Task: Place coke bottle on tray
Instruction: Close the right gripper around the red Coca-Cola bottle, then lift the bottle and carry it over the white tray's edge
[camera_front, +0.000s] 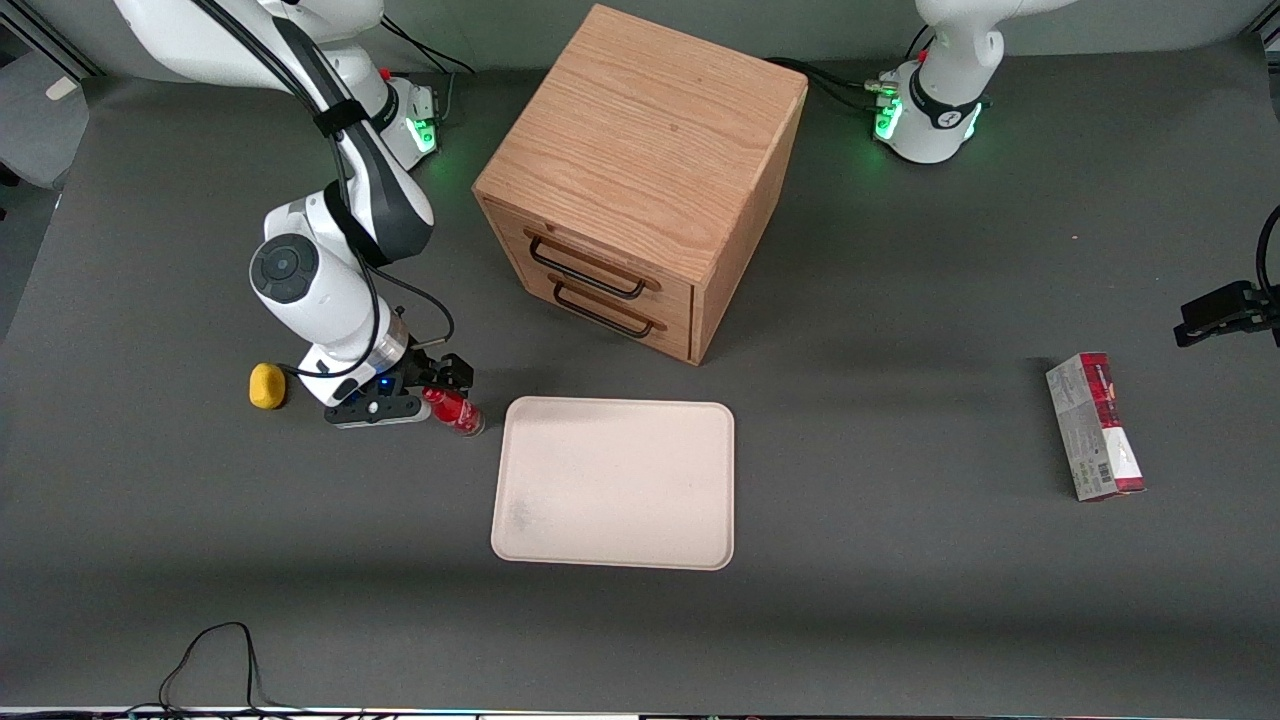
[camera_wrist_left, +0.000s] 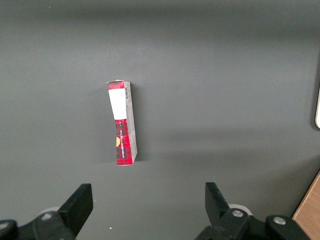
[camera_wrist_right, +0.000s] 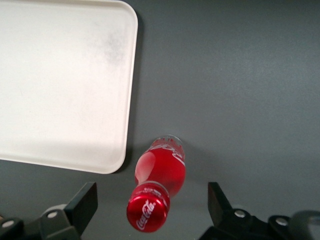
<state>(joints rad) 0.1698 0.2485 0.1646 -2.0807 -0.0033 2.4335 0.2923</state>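
Showing glossy red plastic on the coke bottle (camera_wrist_right: 159, 187), shiny cap, clear base. Looking matt and smooth, faintly smudged, on the cream tray (camera_front: 614, 482). Showing open-grained oak wood with dark metal handles on the drawer cabinet (camera_front: 640, 180). Hovering over the bottle, fingers spread: black matt plastic gripper (camera_wrist_right: 152, 207). Lying matt, dark grey tabletop (camera_front: 900, 600). Gleaming printed cardboard box (camera_wrist_left: 123, 122).

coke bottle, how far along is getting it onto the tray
Done: the gripper is above the coke bottle, jaws open. In hand: the grasp, not yet closed; the bottle stands on the table beside the tray. Left: grip, lift, carry over the rim and set it down.
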